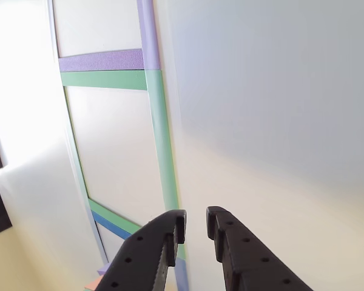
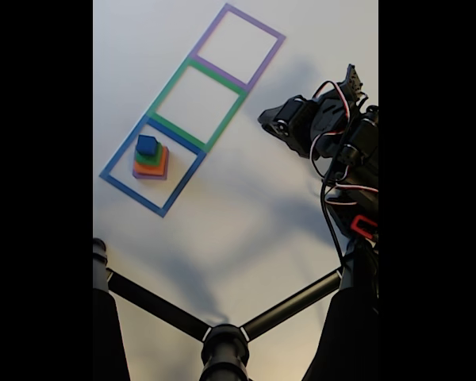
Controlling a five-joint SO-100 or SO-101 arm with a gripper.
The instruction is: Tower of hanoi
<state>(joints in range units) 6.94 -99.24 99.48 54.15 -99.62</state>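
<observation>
Stack: the tower of hanoi sits fully built in the fixed view, purple on the bottom, then orange, green, and the little blue cube on top.
Where it sits: inside the blue taped square, the lowest-left of three outlines in a diagonal row, tucked toward that square's upper corner.
Other squares: green taped square in the middle and purple taped square at the top, sharing edges.
Gripper: the gripper has its black fingers a little apart with nothing between them, hovering over the white table next to the green tape.
Arm: the arm is over on the right of the fixed view, well apart from the stack.
Foreground: a black tripod stand at the bottom.
</observation>
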